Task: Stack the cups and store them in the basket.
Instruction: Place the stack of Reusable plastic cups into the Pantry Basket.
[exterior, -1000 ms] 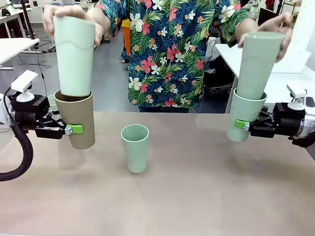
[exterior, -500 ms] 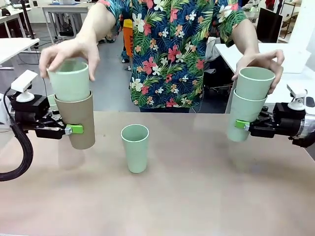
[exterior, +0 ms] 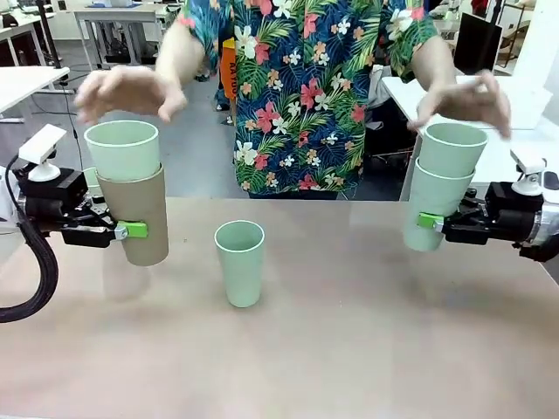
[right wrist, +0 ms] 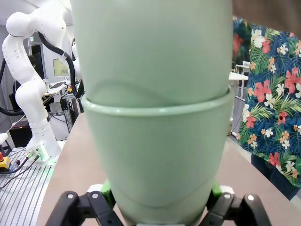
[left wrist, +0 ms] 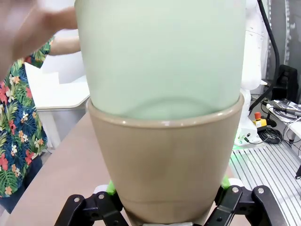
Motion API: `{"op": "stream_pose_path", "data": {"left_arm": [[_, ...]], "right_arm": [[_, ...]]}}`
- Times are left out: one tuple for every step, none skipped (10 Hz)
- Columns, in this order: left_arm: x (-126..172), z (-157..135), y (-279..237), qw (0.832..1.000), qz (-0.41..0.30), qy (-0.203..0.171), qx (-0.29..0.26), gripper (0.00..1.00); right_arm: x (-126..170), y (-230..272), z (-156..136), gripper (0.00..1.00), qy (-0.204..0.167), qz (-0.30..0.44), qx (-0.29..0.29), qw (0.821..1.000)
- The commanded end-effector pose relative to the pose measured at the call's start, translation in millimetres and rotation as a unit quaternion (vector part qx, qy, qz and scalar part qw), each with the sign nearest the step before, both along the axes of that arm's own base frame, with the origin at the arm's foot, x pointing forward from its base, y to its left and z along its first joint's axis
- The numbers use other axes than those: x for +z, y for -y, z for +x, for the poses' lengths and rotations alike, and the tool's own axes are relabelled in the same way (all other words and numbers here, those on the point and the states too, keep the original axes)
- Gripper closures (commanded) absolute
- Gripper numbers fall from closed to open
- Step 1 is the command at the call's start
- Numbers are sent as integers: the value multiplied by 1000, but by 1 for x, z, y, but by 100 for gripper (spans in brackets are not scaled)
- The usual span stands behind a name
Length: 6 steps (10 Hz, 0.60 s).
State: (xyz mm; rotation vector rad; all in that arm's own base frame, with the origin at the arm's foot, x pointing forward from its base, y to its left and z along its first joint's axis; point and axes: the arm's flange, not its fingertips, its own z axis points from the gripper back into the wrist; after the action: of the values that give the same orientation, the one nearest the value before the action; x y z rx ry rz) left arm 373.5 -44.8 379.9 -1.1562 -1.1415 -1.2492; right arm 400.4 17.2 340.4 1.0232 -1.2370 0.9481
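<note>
Hands [exterior: 131,92] lifted, mint cup [exterior: 124,150] in tan cup [exterior: 138,218], mint pair [exterior: 437,188] stacked

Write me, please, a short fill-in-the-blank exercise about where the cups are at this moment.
1. The left gripper is shut on a brown cup, which has a green cup nested ____ it.
2. The right gripper is shut on a stack of ____ green cups.
3. A single cup stands upright on the table ____ the two grippers.

Missing words: inside; two; between.
</note>
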Motion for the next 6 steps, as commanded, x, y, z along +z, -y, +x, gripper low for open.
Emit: {"op": "stream_pose_path", "data": {"left_arm": [[2, 0, 1, 1000, -4, 1, -1, 15], [2, 0, 1, 1000, -4, 1, -1, 15], [2, 0, 1, 1000, -4, 1, -1, 15], [2, 0, 1, 1000, -4, 1, -1, 15], [2, 0, 1, 1000, -4, 1, -1, 15], [2, 0, 1, 1000, -4, 1, -1, 15]], "right_arm": [[2, 0, 0, 16, 10, 4, 2, 1000], [2, 0, 0, 16, 10, 4, 2, 1000], [2, 0, 0, 16, 10, 4, 2, 1000], [2, 0, 0, 16, 10, 4, 2, 1000], [2, 0, 0, 16, 10, 4, 2, 1000], [2, 0, 0, 16, 10, 4, 2, 1000]]}}
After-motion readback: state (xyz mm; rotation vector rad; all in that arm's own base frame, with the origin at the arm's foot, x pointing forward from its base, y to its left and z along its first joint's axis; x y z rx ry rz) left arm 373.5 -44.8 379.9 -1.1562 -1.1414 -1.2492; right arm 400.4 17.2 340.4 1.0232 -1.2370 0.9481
